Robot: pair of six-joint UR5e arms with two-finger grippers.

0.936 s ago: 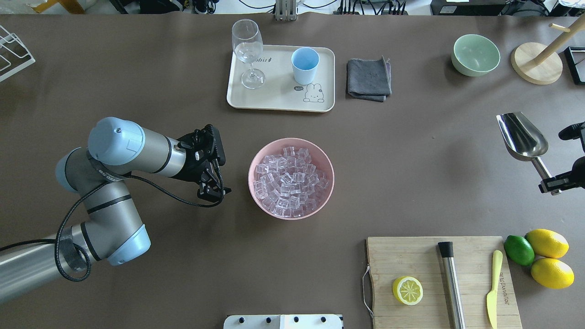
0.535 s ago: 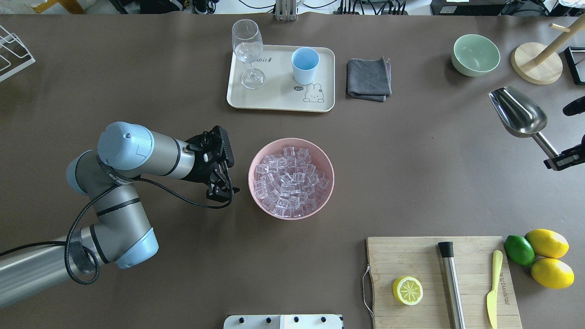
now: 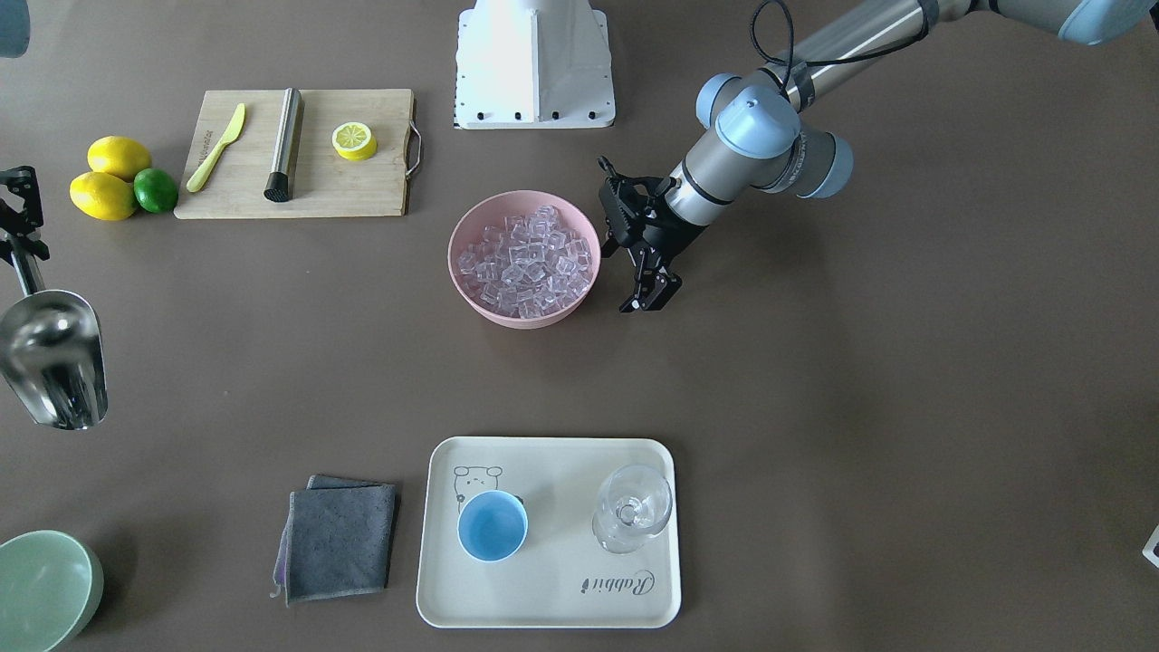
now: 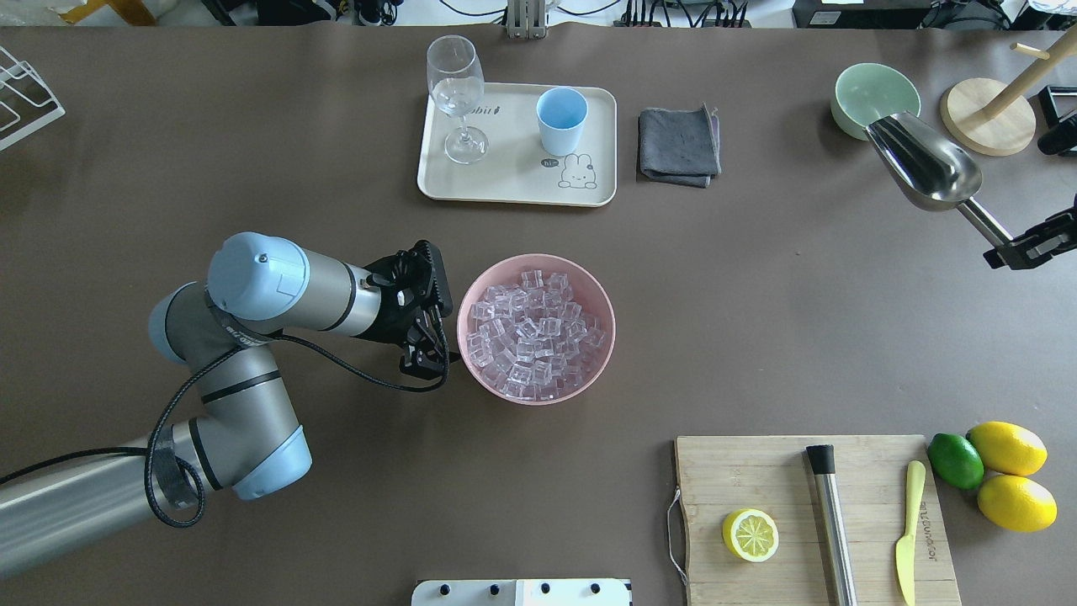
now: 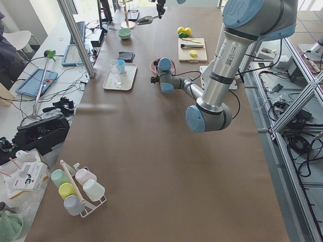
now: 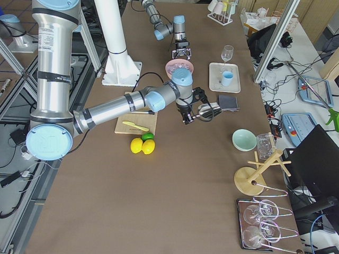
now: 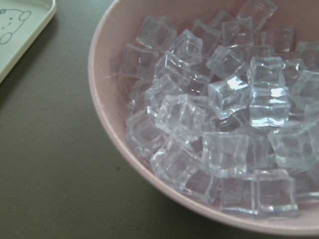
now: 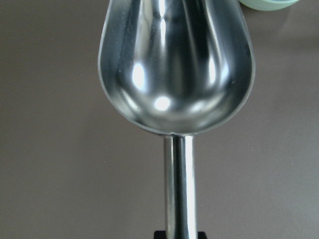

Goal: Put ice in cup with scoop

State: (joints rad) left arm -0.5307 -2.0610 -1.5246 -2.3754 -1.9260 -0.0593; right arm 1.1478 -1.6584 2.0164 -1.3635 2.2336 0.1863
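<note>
The ice (image 4: 536, 337) is a heap of clear cubes in a pink bowl (image 4: 471, 295) at the table's middle; it fills the left wrist view (image 7: 224, 124). The light-blue cup (image 4: 561, 118) stands upright on a cream tray (image 4: 513, 181) at the far side. My right gripper (image 4: 1007, 249) is shut on the handle of the steel scoop (image 4: 925, 160) and holds it in the air at the far right, with the empty trough (image 8: 174, 64) facing up. My left gripper (image 4: 425, 360) looks open and empty, close beside the pink bowl's left rim.
A stemmed glass (image 4: 455, 93) shares the tray. A grey cloth (image 4: 678, 145) lies to its right. A pale-green bowl (image 4: 858, 93) sits beyond the scoop's tip. A wooden stand (image 4: 987, 116) is at the far right. A cutting board (image 4: 808, 513) holds a lemon half, a steel rod and a knife.
My left gripper has moved right, up to the pink bowl's rim. My right gripper has carried the scoop toward the far side and slightly left, toward the green bowl.
</note>
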